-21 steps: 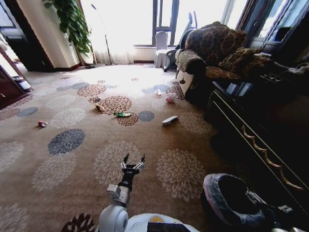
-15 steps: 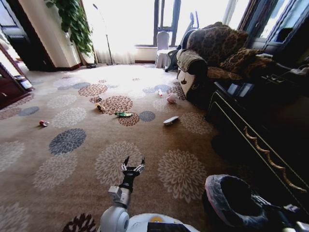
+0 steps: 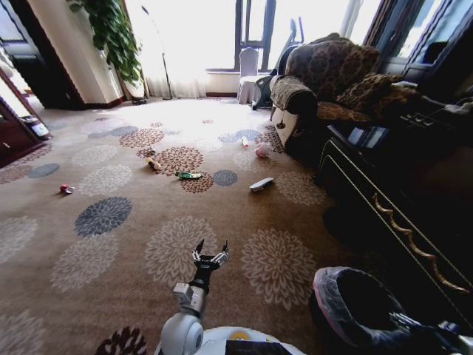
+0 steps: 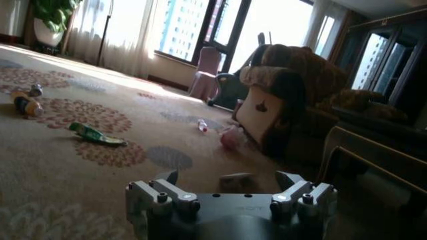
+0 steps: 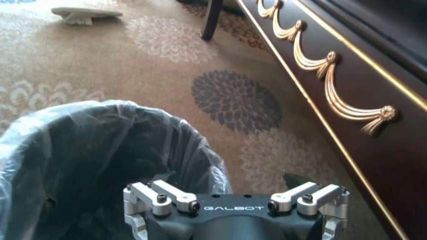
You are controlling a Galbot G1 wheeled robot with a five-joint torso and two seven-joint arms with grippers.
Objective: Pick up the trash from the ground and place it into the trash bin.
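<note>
A round black trash bin (image 3: 353, 307) with a pale plastic liner stands on the flower-patterned brown carpet (image 3: 111, 222) at the robot's right. The right gripper (image 5: 237, 192) hangs over its rim, fingers spread and empty. The left gripper (image 3: 210, 254) reaches forward low over the carpet, also spread. Farther ahead lie a white flat packet (image 3: 260, 184), a crumpled green wrapper (image 3: 189, 175) and a pink bag (image 3: 261, 150).
</note>
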